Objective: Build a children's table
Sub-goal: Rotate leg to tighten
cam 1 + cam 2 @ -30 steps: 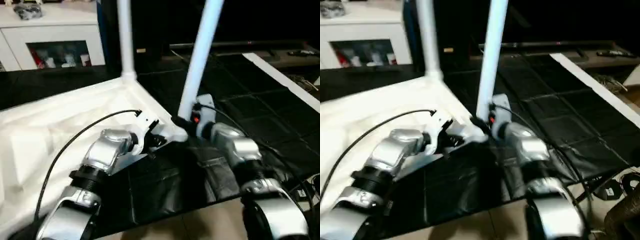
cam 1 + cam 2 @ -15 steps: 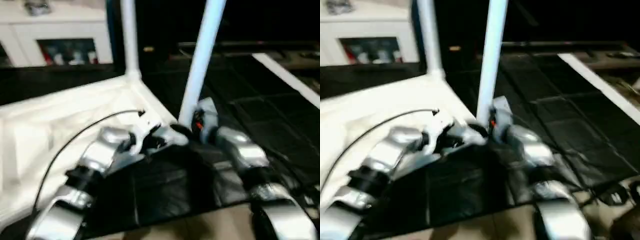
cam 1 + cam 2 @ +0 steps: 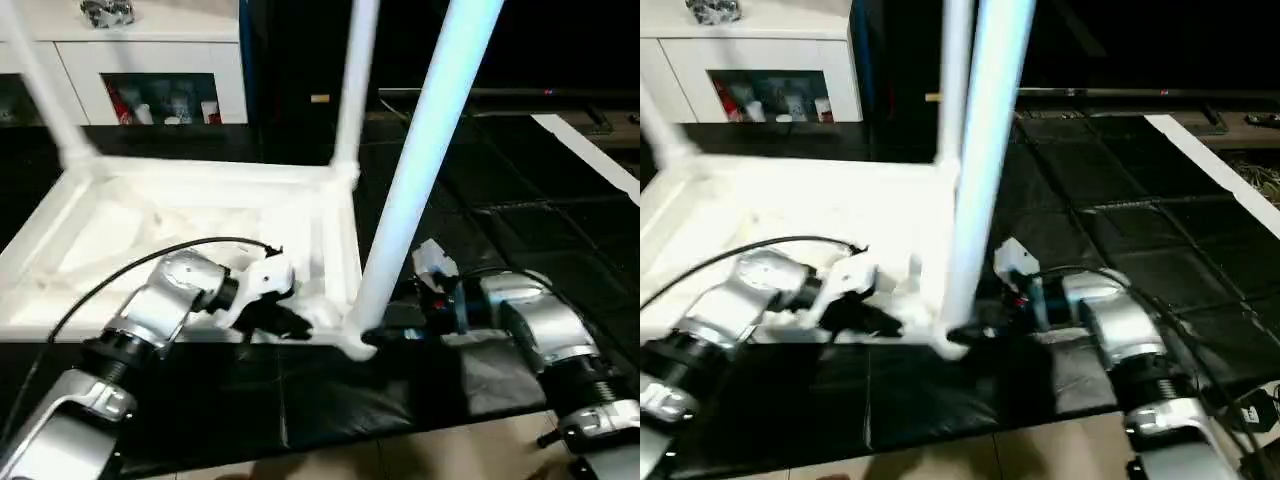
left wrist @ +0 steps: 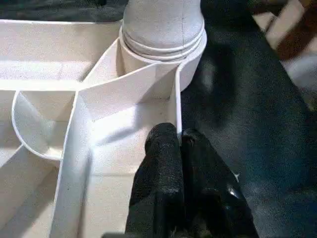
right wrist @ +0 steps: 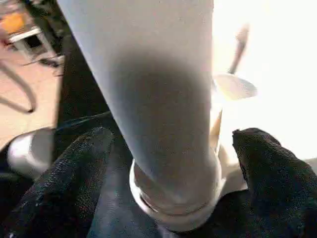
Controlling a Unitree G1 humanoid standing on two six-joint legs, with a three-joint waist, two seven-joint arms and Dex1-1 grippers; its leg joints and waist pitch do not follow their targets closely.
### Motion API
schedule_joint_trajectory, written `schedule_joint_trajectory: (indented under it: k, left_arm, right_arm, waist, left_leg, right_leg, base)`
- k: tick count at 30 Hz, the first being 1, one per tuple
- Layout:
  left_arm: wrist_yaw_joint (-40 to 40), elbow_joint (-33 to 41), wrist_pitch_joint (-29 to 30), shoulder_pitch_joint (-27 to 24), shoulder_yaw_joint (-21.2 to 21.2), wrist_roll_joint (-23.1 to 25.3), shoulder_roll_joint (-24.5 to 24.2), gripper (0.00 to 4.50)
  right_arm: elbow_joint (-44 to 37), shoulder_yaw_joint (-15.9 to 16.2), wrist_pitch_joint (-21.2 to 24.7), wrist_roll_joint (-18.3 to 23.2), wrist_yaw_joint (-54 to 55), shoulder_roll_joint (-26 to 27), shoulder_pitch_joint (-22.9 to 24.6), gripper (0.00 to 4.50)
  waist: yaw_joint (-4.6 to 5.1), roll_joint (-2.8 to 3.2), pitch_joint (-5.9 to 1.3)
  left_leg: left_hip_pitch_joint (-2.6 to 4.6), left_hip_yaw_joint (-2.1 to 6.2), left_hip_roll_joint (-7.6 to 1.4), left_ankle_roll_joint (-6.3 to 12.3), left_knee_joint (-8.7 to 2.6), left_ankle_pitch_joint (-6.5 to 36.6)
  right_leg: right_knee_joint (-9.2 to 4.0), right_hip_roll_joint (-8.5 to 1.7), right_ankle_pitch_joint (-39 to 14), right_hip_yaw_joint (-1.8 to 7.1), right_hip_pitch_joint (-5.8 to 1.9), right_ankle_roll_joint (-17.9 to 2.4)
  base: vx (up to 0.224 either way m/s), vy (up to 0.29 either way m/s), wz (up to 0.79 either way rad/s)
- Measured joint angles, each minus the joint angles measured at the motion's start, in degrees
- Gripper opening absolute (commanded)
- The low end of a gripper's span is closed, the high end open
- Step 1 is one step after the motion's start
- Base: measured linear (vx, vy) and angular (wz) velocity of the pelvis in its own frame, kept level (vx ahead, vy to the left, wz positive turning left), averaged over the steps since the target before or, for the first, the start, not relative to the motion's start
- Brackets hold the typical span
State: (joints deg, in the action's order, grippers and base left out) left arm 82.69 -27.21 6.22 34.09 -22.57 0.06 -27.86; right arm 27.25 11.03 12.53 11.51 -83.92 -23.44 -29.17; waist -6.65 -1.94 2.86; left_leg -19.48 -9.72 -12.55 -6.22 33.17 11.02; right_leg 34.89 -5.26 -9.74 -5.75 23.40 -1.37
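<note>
Head views: tabletop (image 3: pixel 200 215) lies underside up on black mat (image 3: pixel 330 400), legs standing in its sockets
Left wrist view: left gripper (image 4: pixel 179 141) pinched on tabletop's thin rim beside near leg (image 4: pixel 163 22)
Right wrist view: right gripper (image 5: pixel 168 148) spread, fingers apart either side of leg's base
</note>
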Motion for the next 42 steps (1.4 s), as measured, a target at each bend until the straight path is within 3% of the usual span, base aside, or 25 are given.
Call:
schedule_joint_trajectory:
  k: [11,19,27,29,32,38,42]
  left_arm:
    - [2.00,0.05,-2.57,-0.14,-0.97,-0.23,-0.06,0.00]
    - [2.51,0.10,-2.85,-0.19,-1.16,-0.30,0.17,0.00]
    - [-0.75,-0.81,1.26,-0.18,0.88,-0.39,2.75,0.00]
    - [-5.45,-2.01,3.89,-0.09,2.75,0.00,3.66,0.00]
    - [-11.35,-3.22,7.25,0.42,4.55,0.77,5.81,0.00]
    - [-27.85,-8.19,15.55,3.64,9.60,1.32,14.52,0.00]
    - [-35.86,-10.31,17.99,5.36,11.78,1.43,19.00,0.00]
  right_arm:
    - [-1.11,2.82,-0.24,0.14,-3.16,0.30,0.18,2.75]
    - [-1.15,3.00,-0.41,0.15,-3.83,0.21,0.13,2.21]
    - [-2.42,1.10,1.63,0.18,0.08,0.85,1.77,2.10]
    - [-1.78,-1.33,3.63,-0.46,7.73,3.53,1.76,2.09]
    - [0.04,-3.86,4.98,-1.63,18.39,7.35,0.66,2.09]
    - [10.34,-9.50,5.82,-5.12,42.70,15.33,-7.24,2.07]
    - [15.05,-11.31,5.02,-6.94,53.14,17.78,-11.10,2.07]
  waist:
    - [-0.50,-0.07,-0.02]
    - [-1.08,-0.07,-0.02]
    - [-1.44,-0.10,-0.04]
    - [-0.85,-0.09,-0.04]
    - [0.91,0.12,-0.13]
    - [3.95,0.33,-0.14]
    - [4.71,0.33,-0.15]
  left_leg:
    - [-0.04,-0.04,0.00,0.02,0.01,0.02]
    - [0.00,-0.06,0.00,0.02,0.02,0.01]
    - [0.29,-0.15,0.02,0.02,0.06,0.00]
    - [0.51,-0.13,0.04,0.01,0.06,0.00]
    - [0.52,0.04,0.15,0.01,0.09,0.00]
    - [0.42,0.47,0.60,0.02,0.42,0.01]
    - [0.21,0.78,0.61,0.04,0.32,0.02]
  right_leg:
    - [0.01,-0.02,-0.08,0.03,-0.02,0.11]
    - [0.03,-0.02,-0.08,0.05,-0.03,0.11]
    - [0.06,-0.02,-0.20,0.19,-0.27,0.32]
    - [0.11,-0.02,-0.16,0.23,-0.39,0.31]
    - [-0.03,-0.02,-0.17,0.18,-0.39,0.33]
    - [-0.21,-0.03,-0.16,0.12,-0.33,0.34]
    - [-0.57,0.00,-0.14,-0.02,-0.30,0.34]
  base:
    - [0.000,0.000,0.00]
    - [0.000,0.000,0.00]
    - [0.000,0.000,0.00]
    - [0.000,0.000,0.00]
    - [0.000,0.000,0.00]
    - [0.000,0.000,0.00]
    - [0.000,0.000,0.00]
